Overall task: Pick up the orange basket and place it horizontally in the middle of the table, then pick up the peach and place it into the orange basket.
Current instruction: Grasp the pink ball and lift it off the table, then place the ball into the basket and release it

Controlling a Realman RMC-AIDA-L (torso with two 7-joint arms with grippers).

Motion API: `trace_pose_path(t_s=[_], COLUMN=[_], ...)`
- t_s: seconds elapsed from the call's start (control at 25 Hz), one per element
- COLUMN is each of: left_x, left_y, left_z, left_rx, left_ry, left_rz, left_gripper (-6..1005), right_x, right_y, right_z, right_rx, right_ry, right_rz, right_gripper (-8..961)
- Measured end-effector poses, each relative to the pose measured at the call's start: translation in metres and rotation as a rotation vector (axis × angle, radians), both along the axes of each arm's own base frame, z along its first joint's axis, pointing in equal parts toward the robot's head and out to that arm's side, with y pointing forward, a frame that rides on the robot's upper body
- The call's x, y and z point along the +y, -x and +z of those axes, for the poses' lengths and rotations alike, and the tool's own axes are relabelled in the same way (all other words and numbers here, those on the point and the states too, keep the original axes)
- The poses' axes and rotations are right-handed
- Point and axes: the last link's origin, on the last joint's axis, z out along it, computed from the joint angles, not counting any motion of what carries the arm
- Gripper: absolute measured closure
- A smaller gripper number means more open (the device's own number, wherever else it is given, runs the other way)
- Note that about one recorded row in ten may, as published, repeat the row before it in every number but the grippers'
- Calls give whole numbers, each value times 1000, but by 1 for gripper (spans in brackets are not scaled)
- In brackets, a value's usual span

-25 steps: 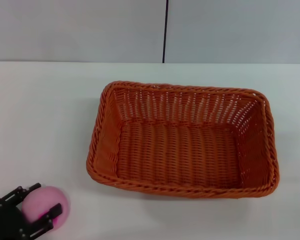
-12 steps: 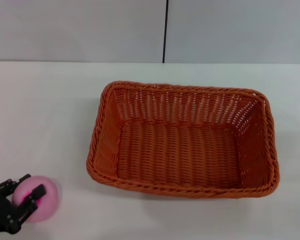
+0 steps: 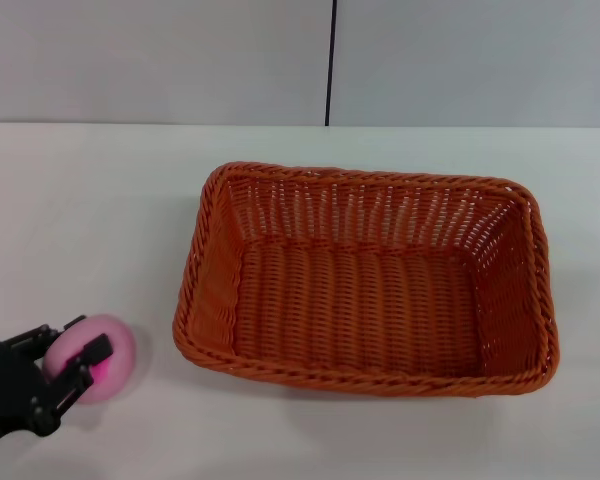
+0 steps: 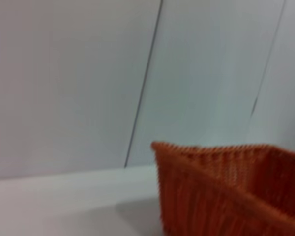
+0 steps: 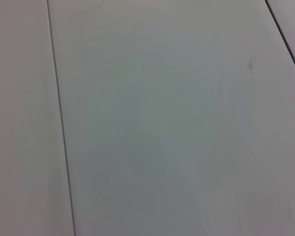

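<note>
The orange basket (image 3: 365,275) lies lengthwise across the middle of the white table (image 3: 100,200), open side up and with nothing in it. Its near corner also fills part of the left wrist view as woven basket wall (image 4: 226,189). The peach (image 3: 115,365), pale pink with a magenta patch, is at the front left, a short way left of the basket's front left corner. My left gripper (image 3: 88,340) is shut on it, one black finger on each side. The right gripper shows in no view.
Grey wall panels with a dark vertical seam (image 3: 331,62) stand behind the table's far edge. The right wrist view holds only such panels. Bare white tabletop surrounds the basket on all sides.
The left gripper with the peach in it dipped left toward the frame's corner, then moved up and right, ending closer to the basket's front left corner. The basket has not moved.
</note>
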Motion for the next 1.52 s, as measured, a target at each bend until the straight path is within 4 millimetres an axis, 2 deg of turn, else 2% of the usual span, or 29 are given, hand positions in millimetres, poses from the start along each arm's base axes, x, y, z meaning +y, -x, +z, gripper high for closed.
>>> trace_pose_path(t_s=[0.2,0.44,0.48,0.52,0.56,0.6,0.64,0.68,0.96,1.16,1.28,1.52], left_x=[12,42,42,56,65,65,72,81,102,110,111,112], left_y=[-12,-40,-40,-58,-69,-69,-77,-87,-107,-111,-110,-105], left_z=[10,17,17,16,10,10,4,-7,-40,-49,-48,-43], left_rx=[-61,-148,-148,-210,-251,-251,-274,-286,-255,-227,-228,-255], left_ry=[-29,-66,-66,-56,-32,-32,-11,26,109,135,126,76], left_rz=[-51,-179,-179,-246,-273,-273,-292,-310,-316,-307,-299,-256], left_gripper=[710,736,741,745,754,763,771,780,828,666,419,293], right_x=[0,2,2,2,1,1,1,1,-4,-2,0,11], right_y=[0,2,2,2,3,3,3,3,2,4,4,2], right_z=[-1,-1,-1,-1,-2,-2,-2,-2,-3,-3,-3,7], right_rx=[5,6,6,6,7,7,8,10,19,18,15,-15], right_ry=[2,2,2,3,4,4,4,5,3,3,-3,-78], right_rz=[-1,8,10,12,16,16,17,19,16,28,26,-2], right_gripper=[353,353,353,353,353,353,353,353,353,353,353,353])
